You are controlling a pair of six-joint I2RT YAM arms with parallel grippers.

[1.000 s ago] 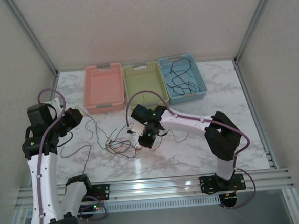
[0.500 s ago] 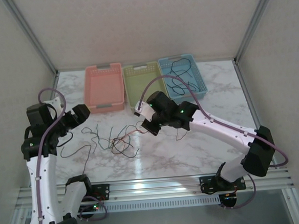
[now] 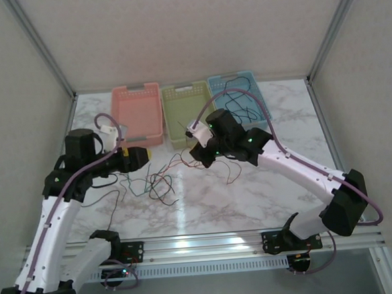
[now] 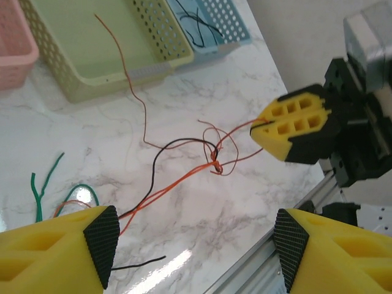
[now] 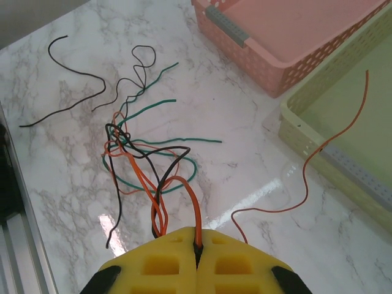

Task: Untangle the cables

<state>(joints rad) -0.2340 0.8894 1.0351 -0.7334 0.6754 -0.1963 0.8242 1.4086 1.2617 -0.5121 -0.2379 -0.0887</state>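
One cable (image 5: 147,165) clamped in right pincer (image 5: 196,248); left pincer (image 4: 196,245) gapes wide.

Three baskets are counted: one pink basket (image 3: 135,88), one green basket (image 3: 186,88) and one blue basket (image 3: 230,76). Two grippers are seen, the left gripper (image 3: 145,155) and the right gripper (image 5: 196,242). The cables (image 5: 136,160) are found in three colours, black, red-orange and green; their exact number cannot be told from the tangle.
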